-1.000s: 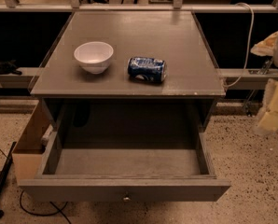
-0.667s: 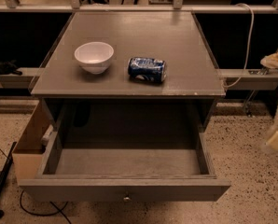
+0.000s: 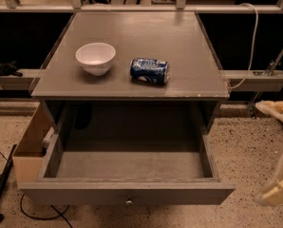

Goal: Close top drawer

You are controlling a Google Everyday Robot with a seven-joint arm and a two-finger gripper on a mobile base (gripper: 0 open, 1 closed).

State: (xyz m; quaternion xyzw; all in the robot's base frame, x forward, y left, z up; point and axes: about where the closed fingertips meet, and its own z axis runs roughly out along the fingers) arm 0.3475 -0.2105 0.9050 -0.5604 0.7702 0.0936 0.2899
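Observation:
The top drawer point(image 3: 127, 165) of the grey cabinet is pulled far out toward me and its inside is bare. Its flat front panel runs along the bottom of the view, with a small round metal knob point(image 3: 128, 202) at its centre. My gripper point(image 3: 280, 148) is at the right edge of the view, to the right of the drawer's right front corner and apart from it. Its two cream fingers point(image 3: 277, 186) stand wide apart, holding nothing.
On the cabinet top point(image 3: 189, 56) stand a white bowl point(image 3: 96, 57) and a blue can point(image 3: 149, 71) lying on its side. A wooden box point(image 3: 30, 146) sits on the speckled floor left of the drawer. A dark pole and cable point(image 3: 1, 189) lie at the lower left. A rail point(image 3: 255, 80) runs behind.
My gripper has moved down along the right edge, from beside the cabinet top to beside the open drawer's front corner. The drawer, bowl and can have not moved.

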